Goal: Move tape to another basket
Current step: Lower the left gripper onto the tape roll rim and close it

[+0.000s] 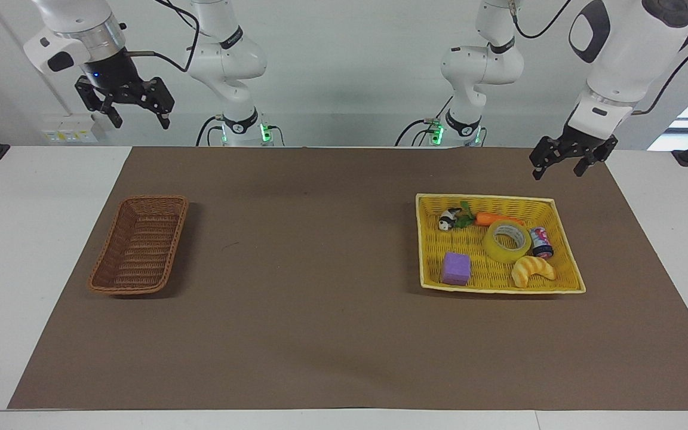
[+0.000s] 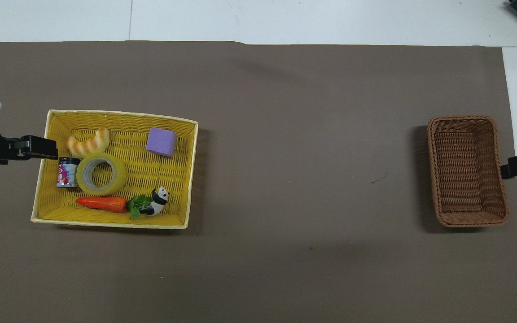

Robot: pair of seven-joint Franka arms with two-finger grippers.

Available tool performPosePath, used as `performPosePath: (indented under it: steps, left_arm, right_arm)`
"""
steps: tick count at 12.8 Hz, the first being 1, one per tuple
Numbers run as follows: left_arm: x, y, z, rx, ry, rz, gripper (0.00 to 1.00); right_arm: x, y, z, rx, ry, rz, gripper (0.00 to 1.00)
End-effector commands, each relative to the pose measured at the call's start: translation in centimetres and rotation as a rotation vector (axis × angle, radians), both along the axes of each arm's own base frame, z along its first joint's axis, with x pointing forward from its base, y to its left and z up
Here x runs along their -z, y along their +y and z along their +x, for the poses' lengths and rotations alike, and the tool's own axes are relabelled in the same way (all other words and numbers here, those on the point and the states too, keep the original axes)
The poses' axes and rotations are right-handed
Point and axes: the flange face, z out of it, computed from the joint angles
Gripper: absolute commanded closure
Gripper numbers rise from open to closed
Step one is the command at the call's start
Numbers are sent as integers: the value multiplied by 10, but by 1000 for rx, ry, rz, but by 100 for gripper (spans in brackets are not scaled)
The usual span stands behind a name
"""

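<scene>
- Where the two arms stand against a pale wall, a white table (image 1: 33, 239) runs the width of the room, and a brown mat (image 1: 332, 322) covers most of its top, leaving bare white strips at both ends.
- Yellow basket (image 1: 565, 263): a bright rectangular woven tray on the mat toward the left arm's end of the table, holding six small things.
- Basket (image 1: 105, 263): narrow, dark-brown wicker with sloping sides, on the mat toward the right arm's end, well apart from the yellow basket; nothing lies in it.
- Left gripper (image 1: 561, 170): raised over the mat at the edge of the yellow basket toward the left arm's end of the table, fingers spread and pointing down, touching nothing.
- Right gripper (image 1: 138, 119): held high above the table's edge at the right arm's end, fingers spread and holding nothing; this arm waits.
- Tape (image 1: 506, 240): a translucent yellow ring with a pale core, lying in the yellow basket, tilted slightly, just beside the can and the carrot.
- Croissant toy (image 1: 533, 270): in the yellow basket, farther from the robots than the tape.
- Purple block (image 1: 456, 268): in the same basket, at the side toward the table's middle.
- Carrot (image 1: 492, 218): orange with green leaves, along the basket wall nearest the robots.
- Panda figure (image 1: 449, 220): beside the carrot's leaves.
- Can (image 1: 540, 241): small, on its side, touching the tape on the side toward the left arm's end.
</scene>
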Motion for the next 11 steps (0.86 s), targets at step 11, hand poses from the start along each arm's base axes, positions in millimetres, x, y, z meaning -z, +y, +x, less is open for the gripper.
performPosePath:
  steps: [11]
  left_arm:
    - [195,35,-2,8,-54,26,5]
  right_arm:
    - [24,36,-5,-81,-16,16,0]
